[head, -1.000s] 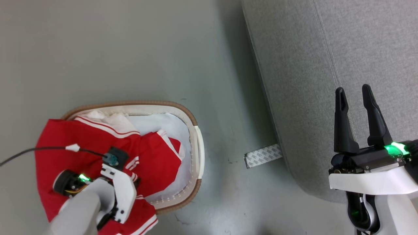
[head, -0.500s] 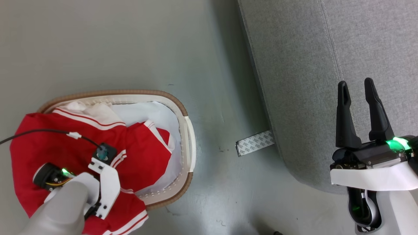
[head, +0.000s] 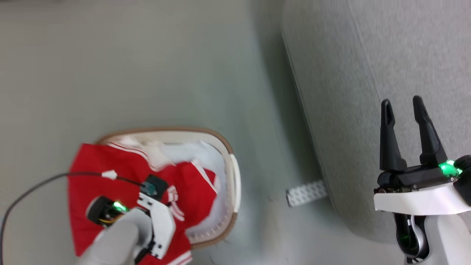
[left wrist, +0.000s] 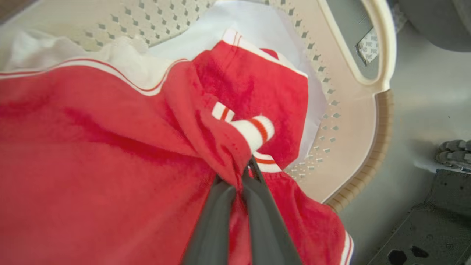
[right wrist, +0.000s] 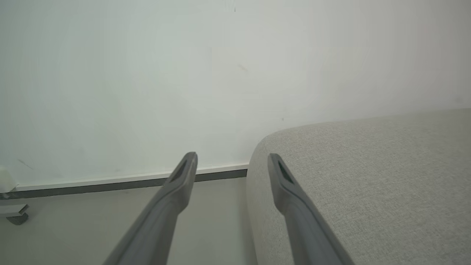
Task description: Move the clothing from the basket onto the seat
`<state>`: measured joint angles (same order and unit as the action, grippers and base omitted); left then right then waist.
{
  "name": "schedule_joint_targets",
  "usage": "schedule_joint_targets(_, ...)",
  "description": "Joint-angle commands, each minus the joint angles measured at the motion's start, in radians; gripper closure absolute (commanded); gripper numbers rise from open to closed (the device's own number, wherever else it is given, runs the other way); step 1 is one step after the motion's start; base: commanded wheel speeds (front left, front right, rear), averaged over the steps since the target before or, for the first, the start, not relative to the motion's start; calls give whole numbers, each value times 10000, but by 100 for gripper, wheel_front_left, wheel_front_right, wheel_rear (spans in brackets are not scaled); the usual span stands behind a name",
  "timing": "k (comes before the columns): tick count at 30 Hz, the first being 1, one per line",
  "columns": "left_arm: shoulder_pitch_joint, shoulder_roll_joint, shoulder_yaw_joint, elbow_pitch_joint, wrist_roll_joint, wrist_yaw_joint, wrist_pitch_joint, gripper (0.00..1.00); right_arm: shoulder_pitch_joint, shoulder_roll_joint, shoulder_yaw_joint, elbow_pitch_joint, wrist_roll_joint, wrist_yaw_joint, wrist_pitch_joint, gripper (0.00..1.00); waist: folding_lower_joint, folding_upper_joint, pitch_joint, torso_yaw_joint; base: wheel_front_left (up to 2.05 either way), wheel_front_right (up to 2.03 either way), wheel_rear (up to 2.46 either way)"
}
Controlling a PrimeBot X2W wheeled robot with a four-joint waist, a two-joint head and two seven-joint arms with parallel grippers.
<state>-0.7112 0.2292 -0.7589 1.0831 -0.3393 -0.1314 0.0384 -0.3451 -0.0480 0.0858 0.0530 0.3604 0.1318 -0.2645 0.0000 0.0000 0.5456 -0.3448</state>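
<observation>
Your left gripper (left wrist: 245, 167) is pinched tight on a fold of the clothing (left wrist: 92, 147) (the red fabric bunches right at its tips). The clothing lies in the basket (head: 235, 180) and spills over its left rim. Your right gripper (head: 401, 100) hangs with fingers apart, holding nothing, above the seat (head: 368, 55), well right of the basket.

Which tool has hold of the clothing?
The left tool, shut on a red fold of the clothing at the basket; the right tool stands open and empty by the seat.
</observation>
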Motion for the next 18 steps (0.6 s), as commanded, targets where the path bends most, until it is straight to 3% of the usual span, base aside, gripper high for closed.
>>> schedule_joint_targets(1, 158, -73, -33, -45, -165, 19, -155, 100, 159, -45, -51, 42, -73, -21, 1, 0, 0, 0, -1022, 726, 0, 0, 0)
schedule_joint_targets(9, 959, -389, -107, -789, -1239, 19, -1882, 100, 847, -48, -10, 572, -540, -21, 2, 0, 0, 0, -3112, 1779, 0, 0, 0)
schedule_joint_targets(18, 1618, 144, 573, -2414, -2088, 174, -2846, 100, 1617, -43, 124, 911, -801, -21, 1, 0, 0, 0, -4661, 2476, 0, 0, 0)
